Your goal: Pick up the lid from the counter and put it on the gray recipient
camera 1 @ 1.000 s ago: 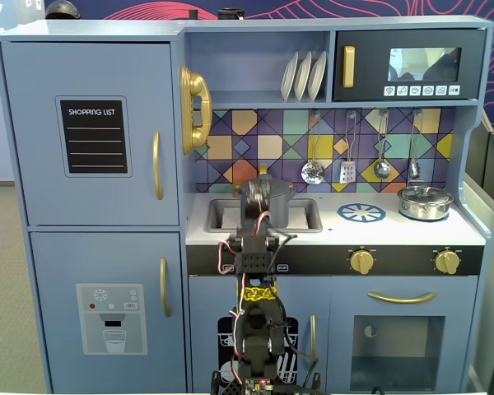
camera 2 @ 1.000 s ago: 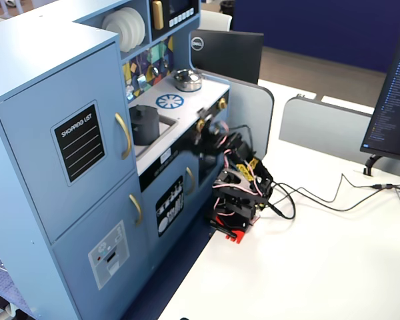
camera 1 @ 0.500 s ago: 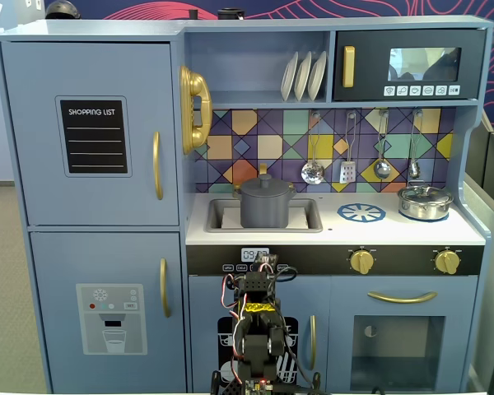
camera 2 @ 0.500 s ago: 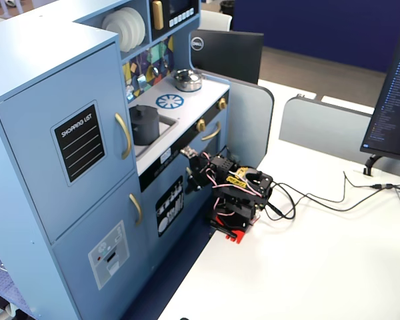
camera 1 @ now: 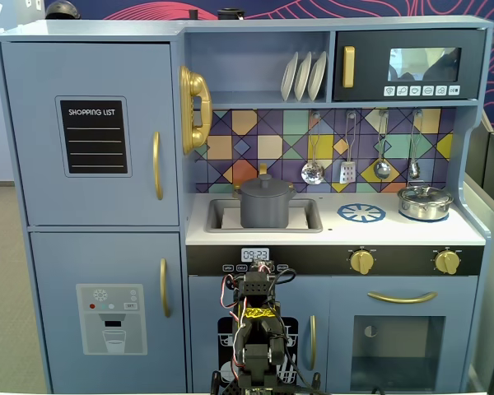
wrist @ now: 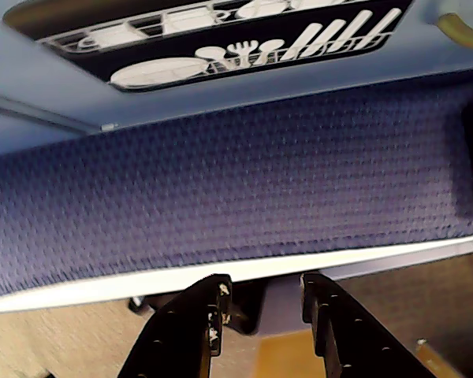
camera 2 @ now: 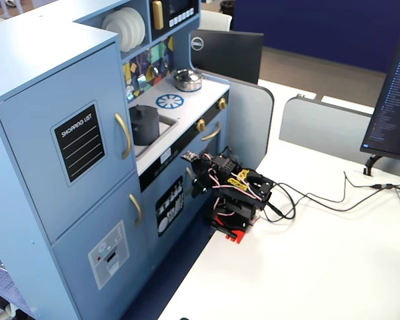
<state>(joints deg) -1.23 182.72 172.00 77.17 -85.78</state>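
Observation:
The dark-gray lid (camera 1: pixel 266 183) sits on top of the gray pot (camera 1: pixel 266 210), which stands in the sink cut-out of the white counter (camera 1: pixel 395 232). Both fixed views show this; in the other one the lid (camera 2: pixel 143 109) tops the pot (camera 2: pixel 145 128) on the counter (camera 2: pixel 199 93). My arm (camera 1: pixel 255 329) is folded low in front of the kitchen's lower doors, far below the pot. In the wrist view my gripper (wrist: pixel 264 285) is open and empty, over the white table edge and the blue carpet.
A shiny silver lidded pot (camera 1: pixel 425 202) stands at the counter's right, beside the blue-white burner circle (camera 1: pixel 361 213). Utensils hang on the tiled back wall. On the white table (camera 2: pixel 307 267) lie cables (camera 2: pixel 320 199); a monitor (camera 2: pixel 395 100) stands at the right.

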